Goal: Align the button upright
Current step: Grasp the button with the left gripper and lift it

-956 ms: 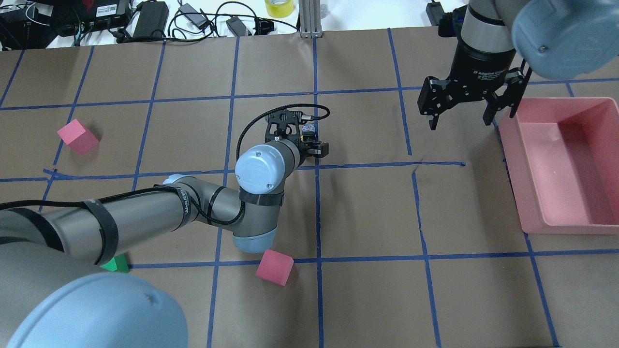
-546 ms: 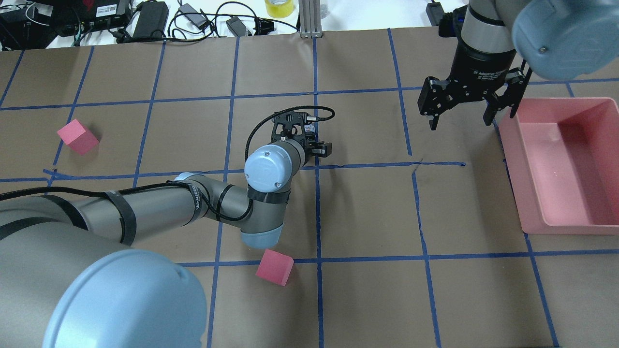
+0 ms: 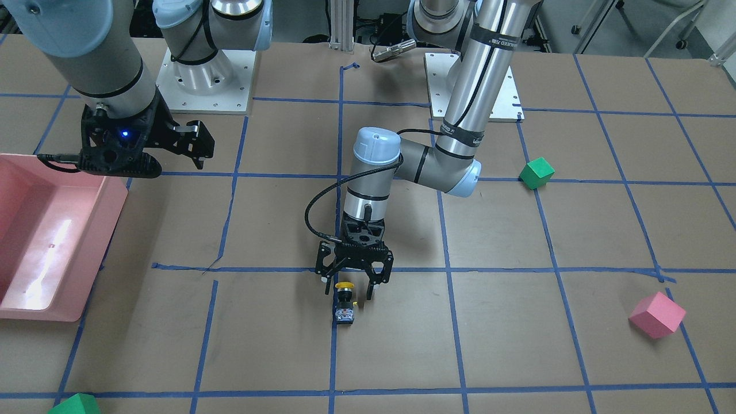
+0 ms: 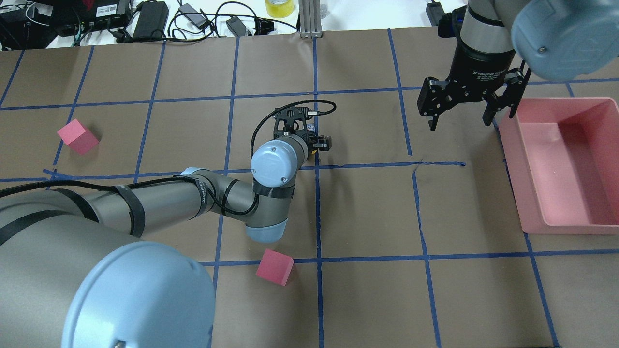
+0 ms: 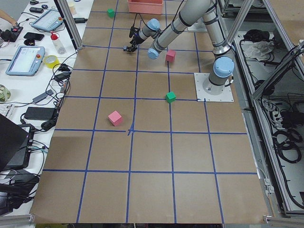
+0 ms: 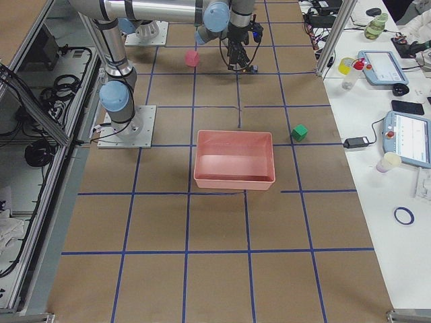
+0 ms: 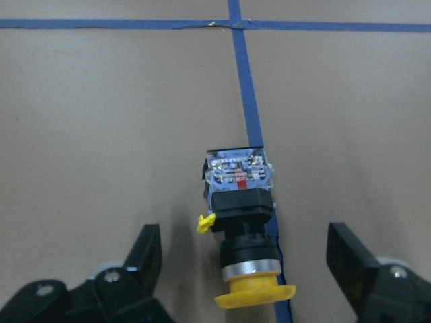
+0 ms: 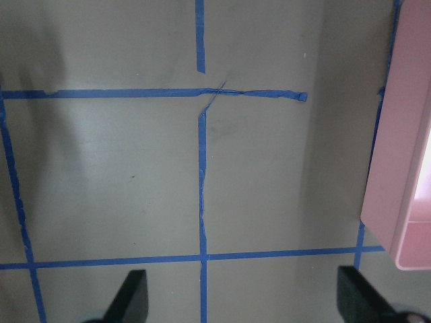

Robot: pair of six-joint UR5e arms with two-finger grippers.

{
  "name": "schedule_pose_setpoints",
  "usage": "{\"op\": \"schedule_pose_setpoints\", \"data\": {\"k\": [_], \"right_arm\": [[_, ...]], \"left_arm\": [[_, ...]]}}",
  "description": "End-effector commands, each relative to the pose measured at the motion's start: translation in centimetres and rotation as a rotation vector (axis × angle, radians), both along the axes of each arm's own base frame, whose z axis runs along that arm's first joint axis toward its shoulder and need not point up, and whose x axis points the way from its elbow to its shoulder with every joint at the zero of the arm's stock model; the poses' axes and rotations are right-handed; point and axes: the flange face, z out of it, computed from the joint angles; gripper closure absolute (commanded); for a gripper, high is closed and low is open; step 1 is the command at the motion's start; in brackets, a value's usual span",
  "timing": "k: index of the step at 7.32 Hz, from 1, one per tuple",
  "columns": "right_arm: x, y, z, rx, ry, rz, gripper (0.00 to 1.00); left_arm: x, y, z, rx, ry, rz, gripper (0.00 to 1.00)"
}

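The button (image 7: 240,222) lies on its side on the brown table, on a blue tape line, its yellow cap toward the wrist camera and its block base away. In the front-facing view the button (image 3: 344,303) lies just under my left gripper (image 3: 349,291). The left gripper (image 7: 244,250) is open, with a finger on each side of the cap and not touching it. In the overhead view the left gripper (image 4: 309,138) hides most of the button. My right gripper (image 4: 458,122) is open and empty, high beside the pink bin.
A pink bin (image 4: 528,195) stands at the right. Pink cubes lie near my left elbow (image 4: 274,266) and at the far left (image 4: 77,137). Green cubes (image 3: 536,173) (image 3: 75,404) lie apart. Cables and gear line the far edge.
My left arm has swung its wrist a little to the right and farther out over the button. Its gripper has stayed open. The right arm has not moved.
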Motion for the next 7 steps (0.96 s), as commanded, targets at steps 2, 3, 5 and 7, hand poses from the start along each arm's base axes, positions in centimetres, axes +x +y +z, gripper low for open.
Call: {"op": "schedule_pose_setpoints", "data": {"k": [2, 3, 5, 7], "right_arm": [[0.29, 0.12, -0.25, 0.004, -0.009, -0.011, 0.0], [0.13, 0.13, -0.38, 0.006, -0.001, -0.008, 0.0], [0.11, 0.15, -0.39, 0.008, 0.001, -0.007, 0.0], [0.11, 0.13, -0.38, 0.006, 0.001, -0.008, 0.0]], "left_arm": [[-0.19, 0.1, -0.82, 0.01, -0.011, 0.002, 0.23], [-0.19, 0.09, -0.83, 0.01, -0.011, 0.002, 0.34], [-0.16, 0.2, -0.91, 0.012, -0.011, 0.0, 0.67], [-0.49, 0.32, -0.5, 0.011, -0.006, -0.012, 0.93]]}}
